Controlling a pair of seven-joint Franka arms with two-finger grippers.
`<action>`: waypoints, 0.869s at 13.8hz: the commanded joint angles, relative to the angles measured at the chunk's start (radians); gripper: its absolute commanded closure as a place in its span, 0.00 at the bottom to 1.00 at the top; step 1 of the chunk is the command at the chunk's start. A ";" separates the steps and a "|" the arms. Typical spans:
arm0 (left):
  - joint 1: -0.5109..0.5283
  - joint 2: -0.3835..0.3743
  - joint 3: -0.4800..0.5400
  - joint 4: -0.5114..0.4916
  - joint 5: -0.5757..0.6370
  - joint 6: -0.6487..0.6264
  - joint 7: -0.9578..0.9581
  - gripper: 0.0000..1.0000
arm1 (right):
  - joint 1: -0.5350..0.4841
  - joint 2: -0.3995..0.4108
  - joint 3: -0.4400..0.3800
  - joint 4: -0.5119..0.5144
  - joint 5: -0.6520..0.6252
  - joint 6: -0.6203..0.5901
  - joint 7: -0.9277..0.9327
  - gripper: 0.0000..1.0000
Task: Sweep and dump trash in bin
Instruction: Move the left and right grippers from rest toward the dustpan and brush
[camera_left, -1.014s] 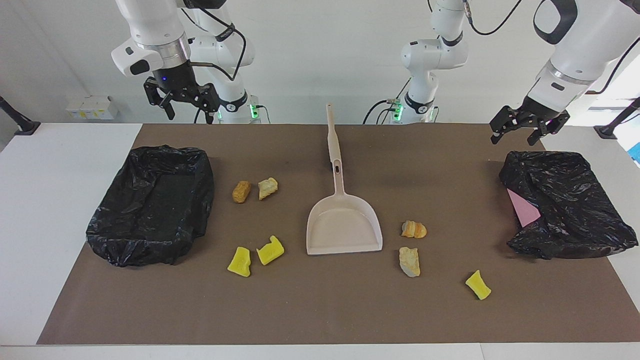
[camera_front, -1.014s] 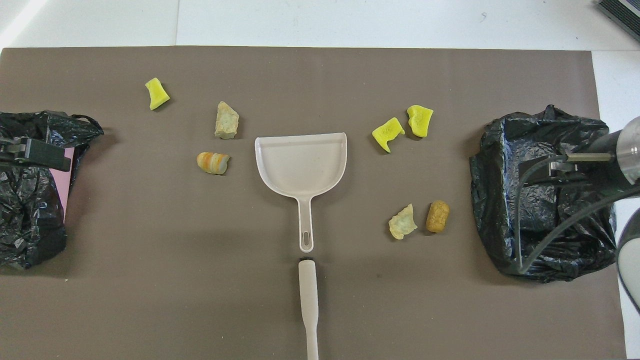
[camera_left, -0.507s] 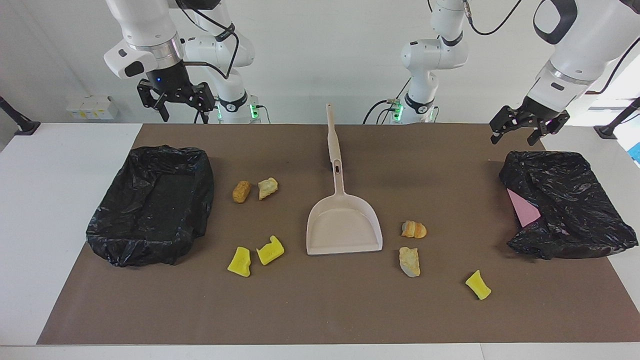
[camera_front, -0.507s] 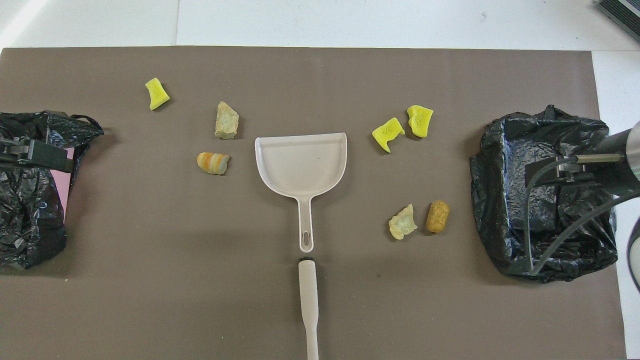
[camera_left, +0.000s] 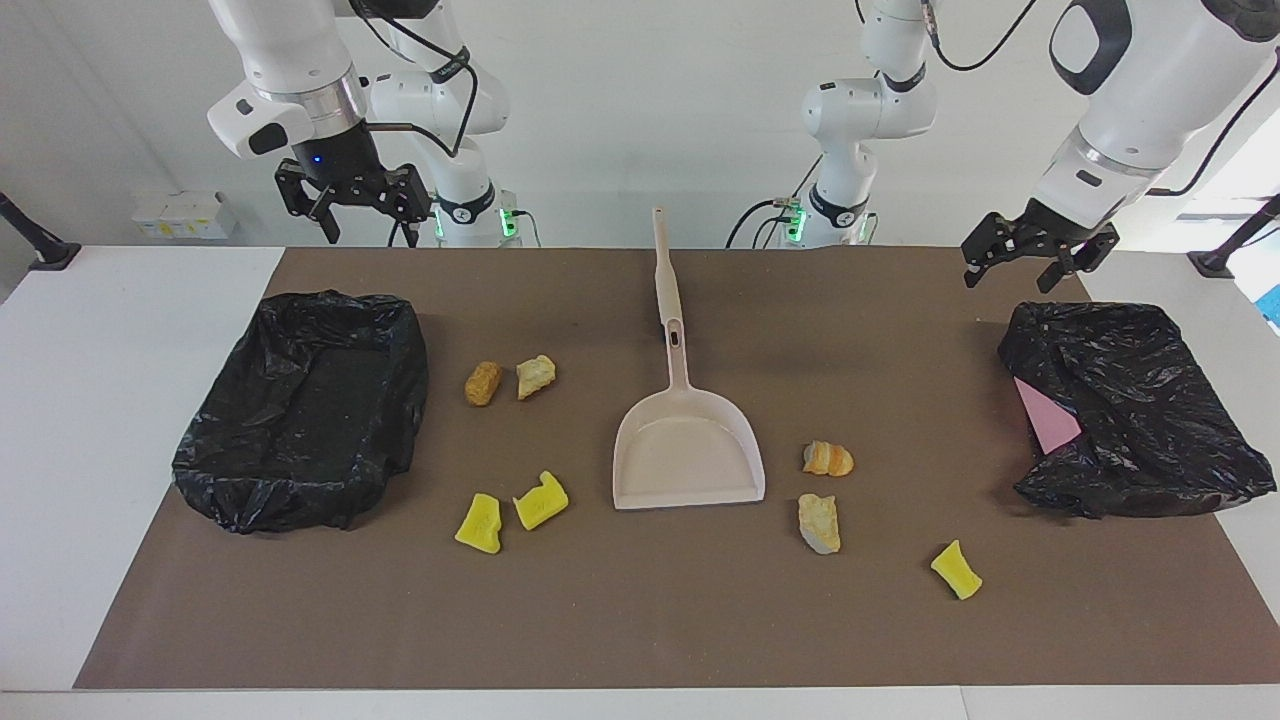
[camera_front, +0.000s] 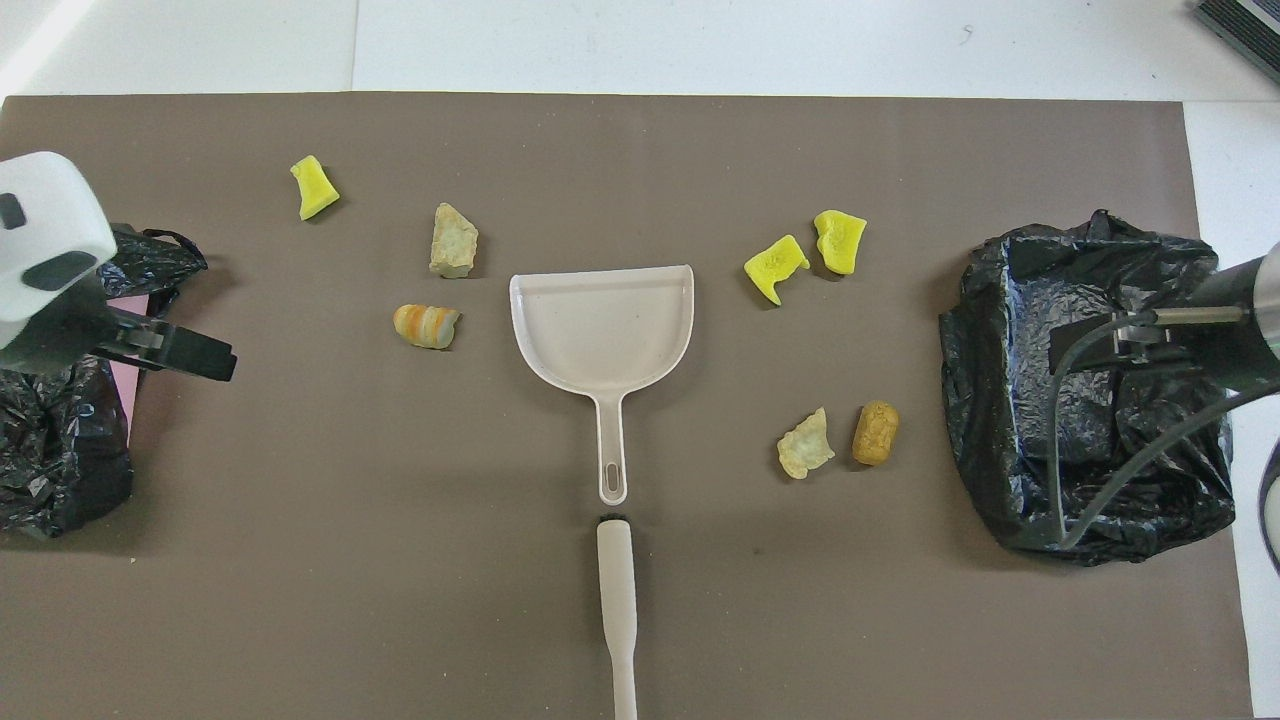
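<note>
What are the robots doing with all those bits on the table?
Nothing is being held yet. Seven yellow sponge and tan bread-like scraps lie around the beige plastic dustpan, with its brush handle nearer the robots. The open left gripper and open right gripper hover near the black-bagged bins.

— Any writing you can make out from here?
— None. The dustpan (camera_left: 688, 448) is plain, both black bin bags (camera_left: 305, 405) are unmarked, and the small white boxes (camera_left: 185, 214) show nothing legible.
</note>
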 joint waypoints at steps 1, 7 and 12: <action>-0.013 -0.043 -0.066 -0.054 -0.009 0.010 0.021 0.00 | -0.029 0.000 0.001 0.005 0.022 -0.014 -0.031 0.00; -0.014 -0.184 -0.230 -0.282 -0.010 0.085 -0.022 0.00 | -0.015 -0.006 0.014 -0.030 0.040 0.049 -0.020 0.00; -0.050 -0.306 -0.336 -0.508 -0.088 0.206 -0.179 0.00 | 0.118 0.063 0.015 -0.062 0.040 0.190 0.113 0.00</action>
